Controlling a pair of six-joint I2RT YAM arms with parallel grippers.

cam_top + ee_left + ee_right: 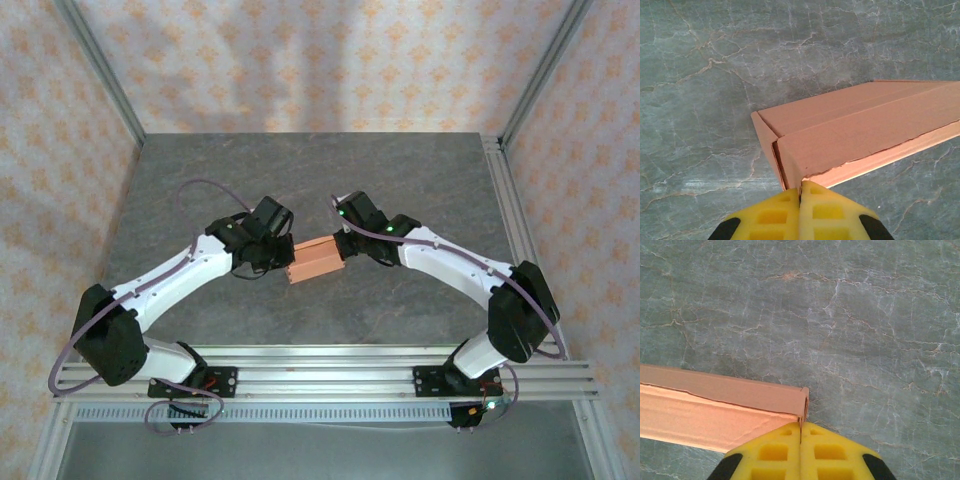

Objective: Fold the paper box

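Observation:
The paper box [316, 259] is a small salmon-orange rectangular box held between the two arms above the middle of the grey table. My left gripper [283, 262] is shut on the box's left end. In the left wrist view its yellow fingers [775, 215] pinch a thin corner edge of the paper box [860, 135], which stretches away to the right. My right gripper [345, 243] is shut on the box's right end. In the right wrist view the yellow fingers [835, 452] clamp the end flap of the paper box [715, 405], which runs off to the left.
The grey marbled table [300, 170] spreads around the box. Aluminium frame posts [100, 65] stand at the back corners and a rail [320, 375] runs along the near edge, carrying both arm bases. Patterned walls enclose the back and sides.

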